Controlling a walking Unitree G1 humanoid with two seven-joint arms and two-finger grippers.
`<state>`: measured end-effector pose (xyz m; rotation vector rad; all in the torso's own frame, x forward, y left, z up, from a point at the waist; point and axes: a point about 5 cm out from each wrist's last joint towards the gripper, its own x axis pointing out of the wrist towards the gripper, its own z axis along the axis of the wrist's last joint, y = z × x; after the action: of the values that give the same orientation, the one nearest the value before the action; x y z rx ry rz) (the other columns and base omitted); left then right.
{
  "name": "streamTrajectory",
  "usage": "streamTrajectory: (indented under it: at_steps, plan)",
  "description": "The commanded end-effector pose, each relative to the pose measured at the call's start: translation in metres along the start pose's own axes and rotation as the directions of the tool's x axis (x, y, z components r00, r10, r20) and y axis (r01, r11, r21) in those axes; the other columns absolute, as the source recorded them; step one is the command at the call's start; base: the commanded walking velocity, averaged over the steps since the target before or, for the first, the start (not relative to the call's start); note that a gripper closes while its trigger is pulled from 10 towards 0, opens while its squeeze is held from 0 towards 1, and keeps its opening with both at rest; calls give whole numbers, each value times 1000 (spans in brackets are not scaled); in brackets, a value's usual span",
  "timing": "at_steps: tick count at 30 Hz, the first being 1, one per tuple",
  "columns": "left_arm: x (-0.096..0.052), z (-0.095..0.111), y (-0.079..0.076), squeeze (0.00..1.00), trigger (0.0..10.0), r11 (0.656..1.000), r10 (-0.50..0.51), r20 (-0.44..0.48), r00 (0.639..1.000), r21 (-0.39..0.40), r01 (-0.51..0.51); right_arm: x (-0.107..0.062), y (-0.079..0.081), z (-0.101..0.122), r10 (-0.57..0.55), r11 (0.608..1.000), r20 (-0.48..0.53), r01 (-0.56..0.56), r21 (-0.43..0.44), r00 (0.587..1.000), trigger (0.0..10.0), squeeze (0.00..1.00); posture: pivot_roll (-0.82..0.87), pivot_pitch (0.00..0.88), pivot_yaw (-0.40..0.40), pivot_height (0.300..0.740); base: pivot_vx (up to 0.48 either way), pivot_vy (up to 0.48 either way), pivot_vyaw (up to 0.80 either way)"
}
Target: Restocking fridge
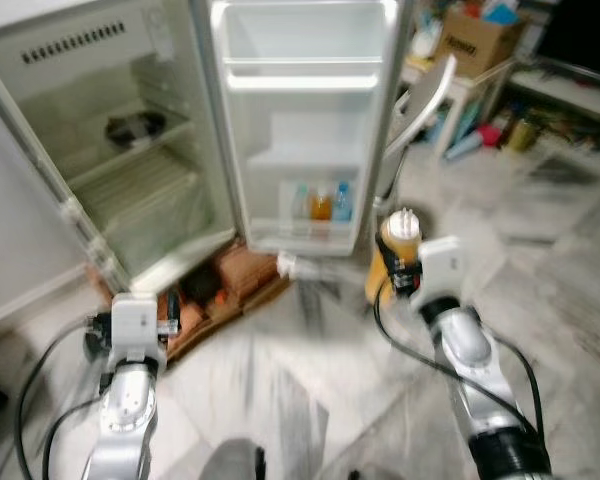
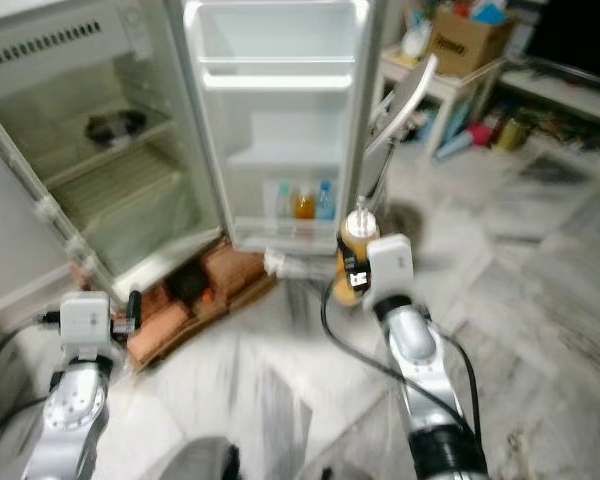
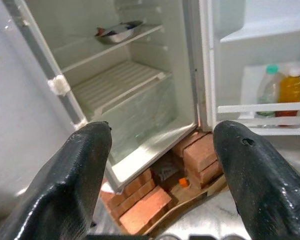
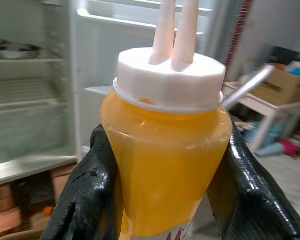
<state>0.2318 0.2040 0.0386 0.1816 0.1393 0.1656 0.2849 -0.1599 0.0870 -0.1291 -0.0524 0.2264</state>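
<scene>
My head views are bright with even indoor light but smeared by motion blur; the floor [image 1: 310,400] streaks and edges go soft. The fridge [image 1: 180,130] interior washes out toward white. My wrist views are sharper: the yellow bottle [image 4: 165,165] looms close, and light glints off the black fingers [image 3: 255,185].

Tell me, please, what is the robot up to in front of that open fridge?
It is restocking the fridge, whose door stands wide open. The right gripper is clamped on an orange sauce bottle with a white twin-nozzle cap, held upright in front of the door. The door's bottom shelf already holds three bottles. The left gripper is open and holds nothing, pointed at the fridge's lower compartment. A metal bowl sits on an upper shelf.
</scene>
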Motion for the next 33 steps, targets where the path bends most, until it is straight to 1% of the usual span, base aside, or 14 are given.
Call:
streamTrajectory:
  at_steps: [1, 18, 24, 28, 30, 33]
  plan:
    - [5, 5, 6, 0, 10000, 1000, -1, 20, 1000, 16, 0, 6, 3, 9, 5, 1000, 44, -5, 0, 999, 10000, 0, 81, 28, -15, 740, 0, 480, 0]
    - [5, 9, 6, 0, 10000, 999, -36, 52, 998, 26, 35, 10, 4, 10, 8, 1000, 56, -8, -5, 998, 10000, 0, 89, 23, -14, 740, 0, 459, 0]
    - [6, 10, 6, 0, 10000, 999, -45, 59, 997, 30, 43, 12, 4, 12, 9, 1000, 68, -9, 7, 998, 10000, 0, 87, 21, -14, 740, 0, 426, 0]
    - [6, 10, 5, 0, 10000, 998, -49, 61, 997, 29, 47, 12, 3, 12, -1, 1000, 69, 1, -10, 998, 10000, 0, 87, 20, -14, 740, 124, 418, 0]
    - [6, 10, 5, 0, 10000, 999, -45, 59, 997, 30, 44, 13, 3, 11, -10, 1000, 59, 10, 1, 998, 10000, 0, 87, 21, -14, 740, 262, 296, 0]
    - [7, 11, 5, 0, 10000, 999, -40, 62, 997, 34, 38, 14, 2, 10, -21, 1000, 50, 21, 4, 999, 10000, 0, 83, 27, -13, 740, 0, 0, -167]
